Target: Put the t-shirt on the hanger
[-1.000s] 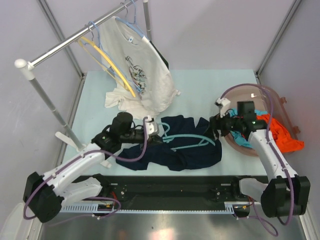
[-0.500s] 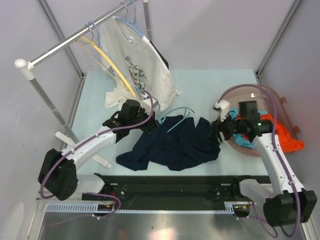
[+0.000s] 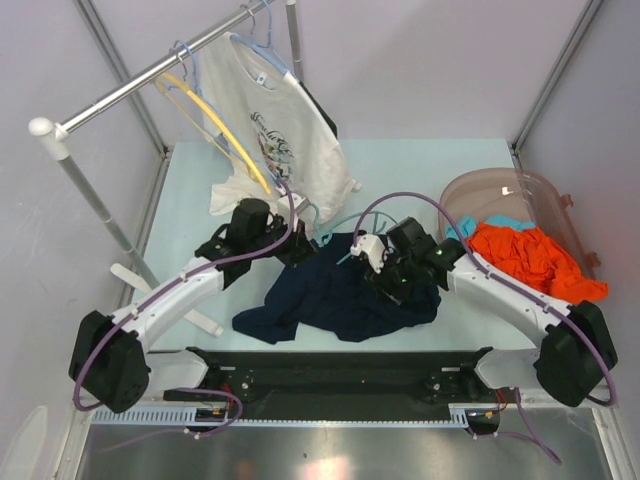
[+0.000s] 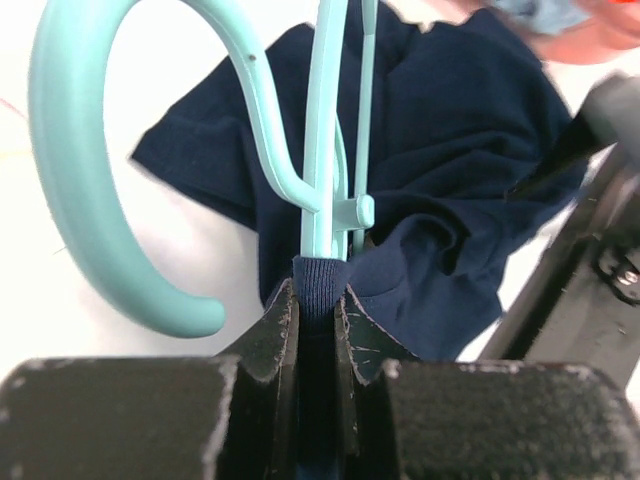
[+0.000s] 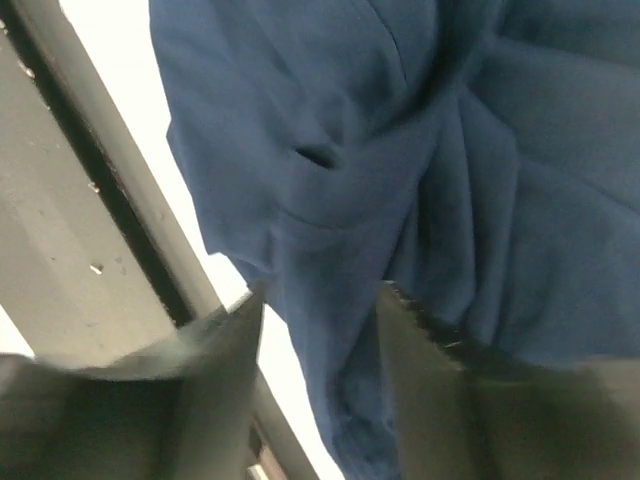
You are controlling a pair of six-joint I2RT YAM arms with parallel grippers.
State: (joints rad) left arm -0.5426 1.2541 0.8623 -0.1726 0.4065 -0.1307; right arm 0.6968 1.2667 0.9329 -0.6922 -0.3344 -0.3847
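The navy t-shirt [image 3: 320, 300] lies crumpled on the table in front of both arms. My left gripper [image 3: 305, 245] is shut on its ribbed collar [image 4: 320, 285]. The teal hanger [image 4: 325, 150] rises straight out of that pinched collar, its hook [image 4: 70, 180] curving left. In the top view the hanger's hook and a long curved arm show at the shirt's back edge. My right gripper [image 3: 385, 280] hangs low over the shirt's right half. Its jaws are open astride a fold of navy t-shirt [image 5: 330, 200] cloth, with my right gripper [image 5: 320, 310] not pressing on it.
A clothes rack [image 3: 90, 200] at the back left carries a white printed t-shirt [image 3: 280, 140] and a yellow hanger [image 3: 225, 130]. A pink basin [image 3: 500, 180] at the right holds an orange garment [image 3: 530, 255]. A black rail [image 3: 340, 365] runs along the near edge.
My right arm swung left from the basin to above the navy t-shirt, its jaws narrowing. My left gripper carried the hanger and collar toward the back and stayed shut.
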